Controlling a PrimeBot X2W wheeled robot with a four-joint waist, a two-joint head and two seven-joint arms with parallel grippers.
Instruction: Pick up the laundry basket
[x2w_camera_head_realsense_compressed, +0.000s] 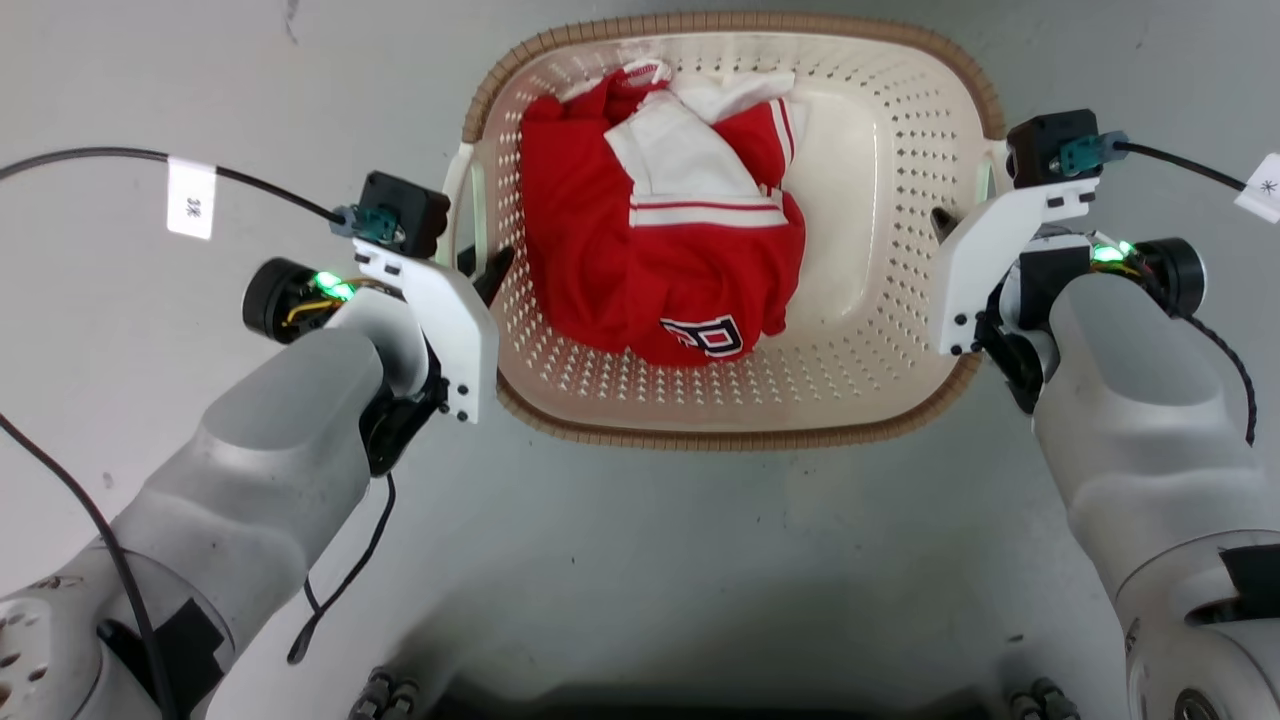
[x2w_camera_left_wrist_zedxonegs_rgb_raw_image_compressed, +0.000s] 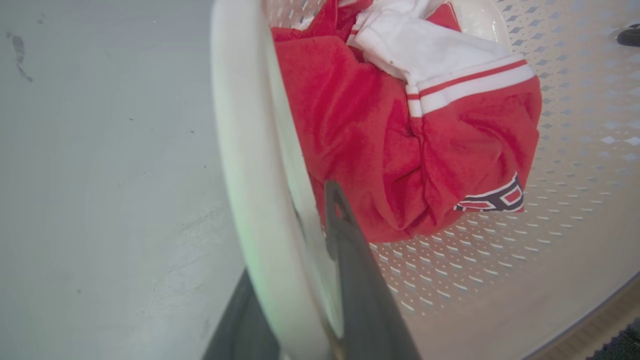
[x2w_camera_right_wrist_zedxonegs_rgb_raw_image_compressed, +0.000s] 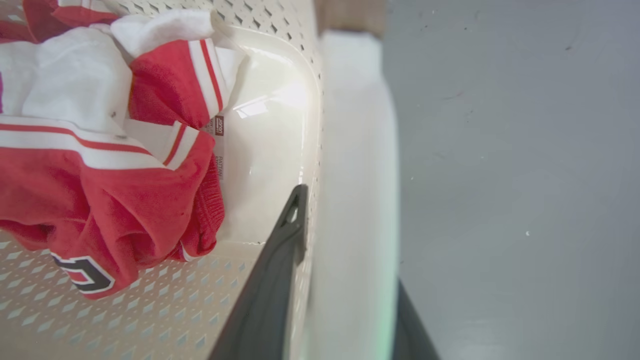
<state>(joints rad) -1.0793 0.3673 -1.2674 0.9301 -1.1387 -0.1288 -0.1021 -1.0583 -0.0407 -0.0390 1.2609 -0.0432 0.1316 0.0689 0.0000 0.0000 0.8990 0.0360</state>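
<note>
The laundry basket (x2w_camera_head_realsense_compressed: 885, 330), cream perforated plastic with a brown woven rim, sits on the grey floor and holds red-and-white clothes (x2w_camera_head_realsense_compressed: 660, 250). My left gripper (x2w_camera_head_realsense_compressed: 470, 262) straddles its left side handle (x2w_camera_left_wrist_zedxonegs_rgb_raw_image_compressed: 240, 150): one dark finger (x2w_camera_left_wrist_zedxonegs_rgb_raw_image_compressed: 345, 235) is inside the wall and the other lies outside under the handle. My right gripper (x2w_camera_head_realsense_compressed: 965, 215) straddles the right handle (x2w_camera_right_wrist_zedxonegs_rgb_raw_image_compressed: 357, 150) the same way, with its inner finger (x2w_camera_right_wrist_zedxonegs_rgb_raw_image_compressed: 285, 235) against the wall. Both sets of fingers look closed on the handles.
Bare grey floor (x2w_camera_head_realsense_compressed: 200, 80) surrounds the basket. Black cables with white tags (x2w_camera_head_realsense_compressed: 190, 197) run from both wrists. The dark edge of my base (x2w_camera_head_realsense_compressed: 700, 700) shows at the bottom of the head view.
</note>
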